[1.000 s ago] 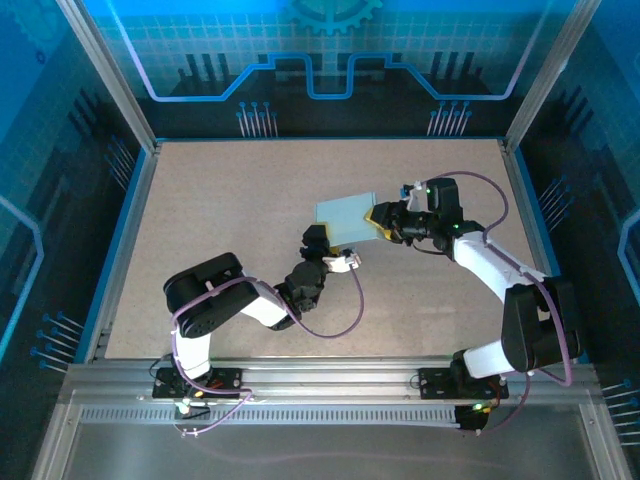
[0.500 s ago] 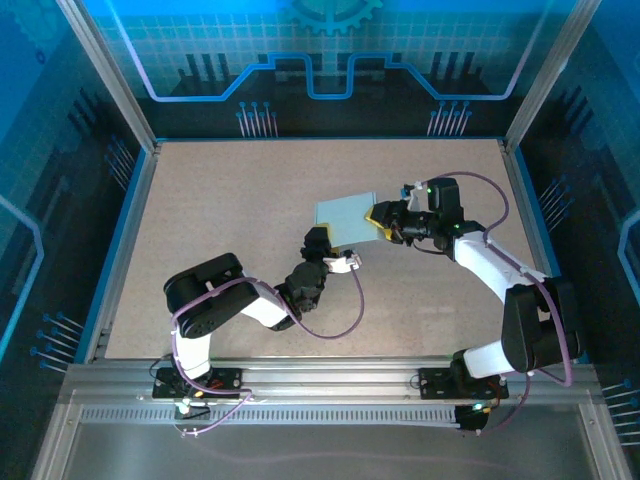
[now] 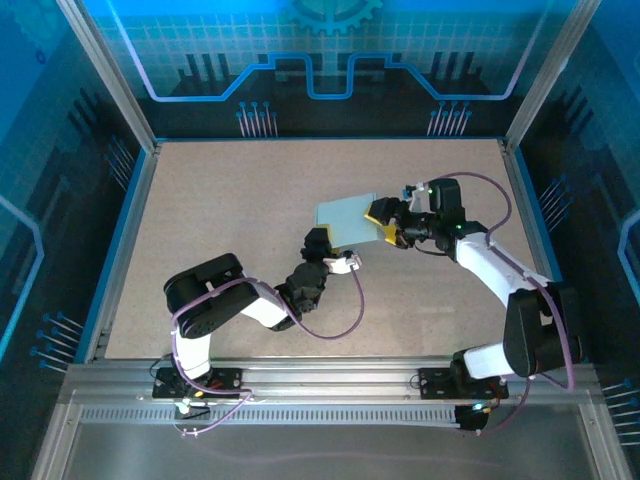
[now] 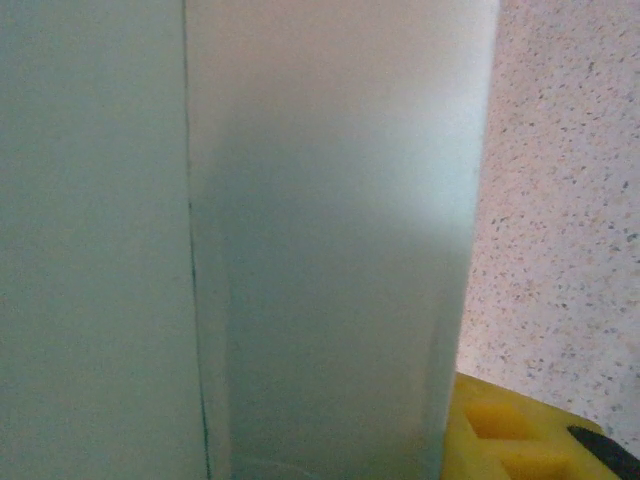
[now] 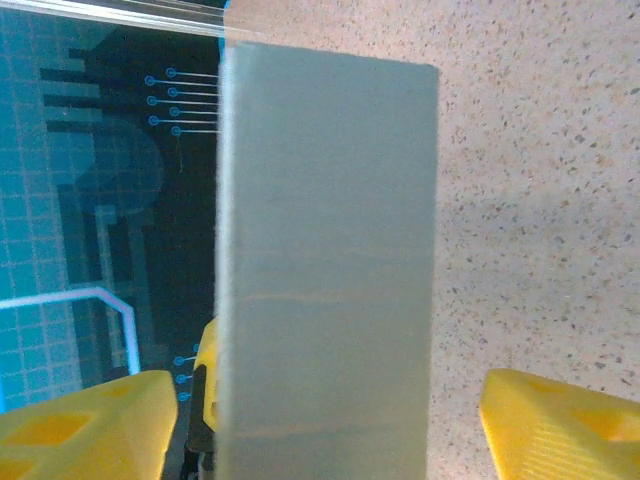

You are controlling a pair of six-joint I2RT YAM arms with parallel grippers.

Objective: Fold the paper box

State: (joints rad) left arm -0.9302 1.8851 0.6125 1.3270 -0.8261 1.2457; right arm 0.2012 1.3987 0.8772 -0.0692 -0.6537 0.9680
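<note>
- Paper box [image 3: 345, 215]: flat pale rectangle over mid worktop [image 3: 220, 220], between both pincers; we see no loose flaps.
- Left pincer [image 3: 322, 240]: apparently clamped on its near edge.
- Right pincer [image 3: 383, 223]: spread wide, straddling the box without gripping.
- Progress: we judge folding nearly complete, with setting down left.

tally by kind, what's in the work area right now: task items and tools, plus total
paper box: 1
tools: 0
total: 1
</note>
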